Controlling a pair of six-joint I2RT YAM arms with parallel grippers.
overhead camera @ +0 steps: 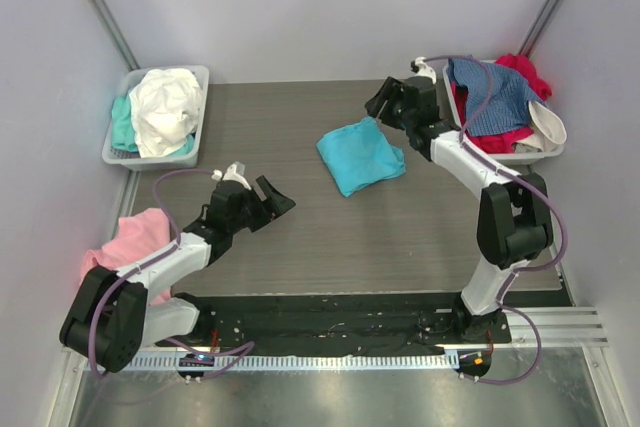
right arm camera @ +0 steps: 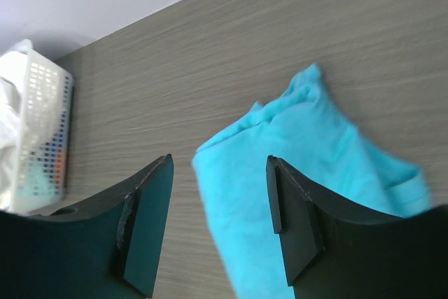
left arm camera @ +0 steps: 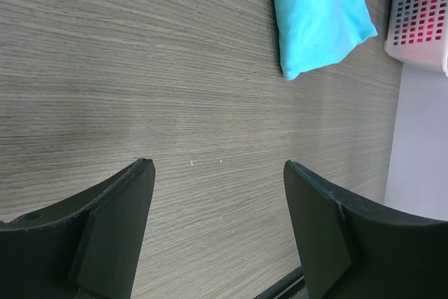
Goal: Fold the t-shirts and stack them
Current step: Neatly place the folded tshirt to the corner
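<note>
Both arm bases sit at the bottom of your overhead view. On the bench (overhead camera: pixel 300 247) the left pincer (overhead camera: pixel 260 190) hangs over bare wood with its jaws spread, holding nothing. You find the turquoise t-shirt (overhead camera: pixel 360 155) folded into a rough square near the middle of the bench, well apart from that pincer. The right pincer (overhead camera: pixel 380 105) is at the shirt's far corner, jaws apart; you cannot tell from here whether it touches the cloth. A white t-shirt (overhead camera: pixel 165 107) lies over a mint t-shirt (overhead camera: pixel 122 122) in the left tray (overhead camera: pixel 113 157). A denim-blue t-shirt (overhead camera: pixel 500 97) lies over a red t-shirt (overhead camera: pixel 525 72) in the right tray (overhead camera: pixel 520 157). A pink t-shirt (overhead camera: pixel 135 242) is heaped beside the left arm.

Your left wrist view shows both fingers (left arm camera: pixel 115 229) wide apart above wood grain, the turquoise t-shirt (left arm camera: pixel 318 12) far ahead, and a perforated tray wall (left arm camera: pixel 420 12) with red behind it.

Your right wrist view shows the fingers (right arm camera: pixel 294 222) spread, gripping nothing. The turquoise t-shirt (right arm camera: pixel 308 152) lies below them, one edge showing in the gap between them. The left tray (right arm camera: pixel 42 131) stands at the frame's left.
</note>
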